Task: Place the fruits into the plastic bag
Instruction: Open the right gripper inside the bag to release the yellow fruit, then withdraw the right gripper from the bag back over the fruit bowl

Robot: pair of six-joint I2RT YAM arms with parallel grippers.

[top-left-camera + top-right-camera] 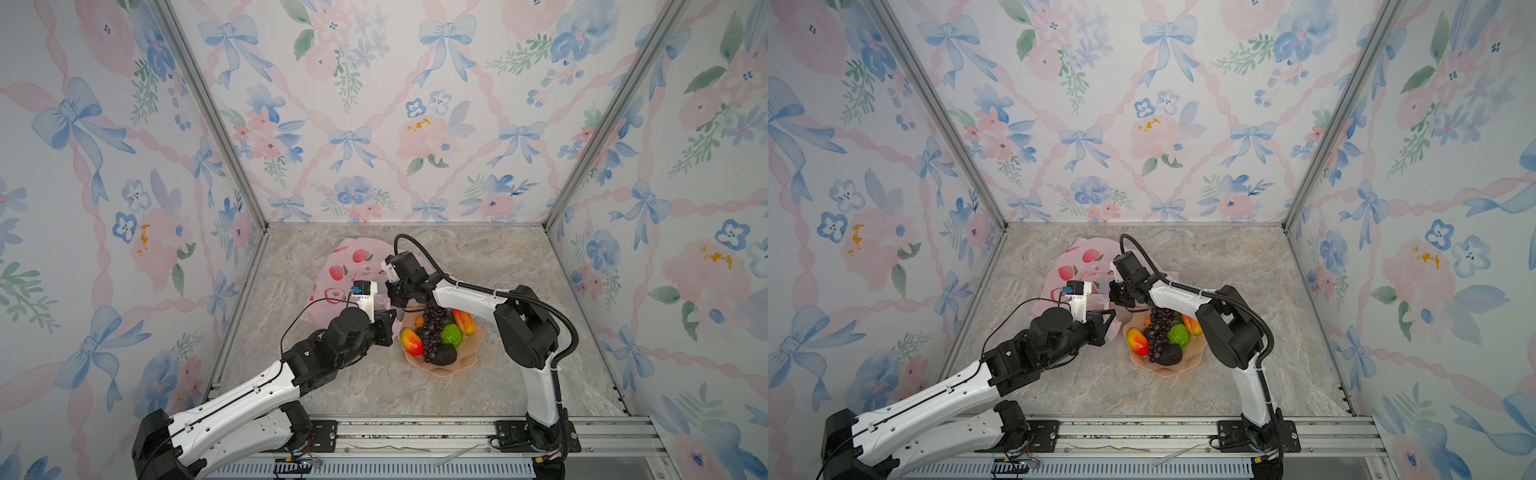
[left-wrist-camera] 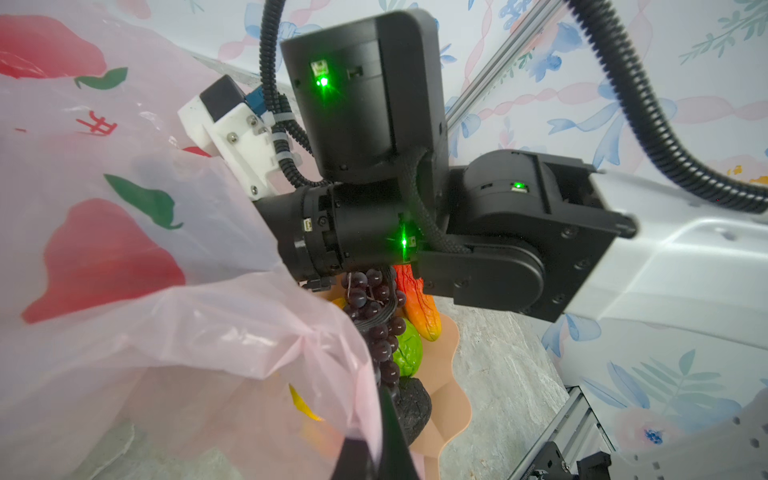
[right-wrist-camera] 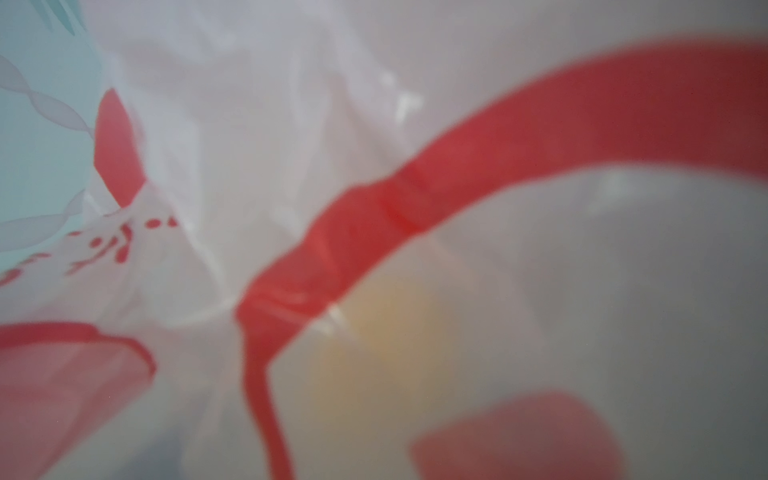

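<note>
Five or so fruits [image 1: 434, 336] are heaped in the bowl [image 1: 467, 359] at lower centre of both top views, with the grapes [image 1: 432, 326] draped on top. The bag [image 1: 345, 270] lies just up and left of the bowl. A fold of its edge is pinched in the fully closed left gripper [image 1: 388, 328]. The right gripper [image 1: 391, 293] is set at the bag's mouth. Its jaws are masked by film, but they are spread wide and hold nothing. A yellow blur [image 3: 386, 332], possibly the lemon, is seen through the plastic. The film is judged thin, limp and slippery, best taken by a bunched edge or handle. The fruits are judged light and stiff. The grapes are judged floppy, best taken near the stem.
</note>
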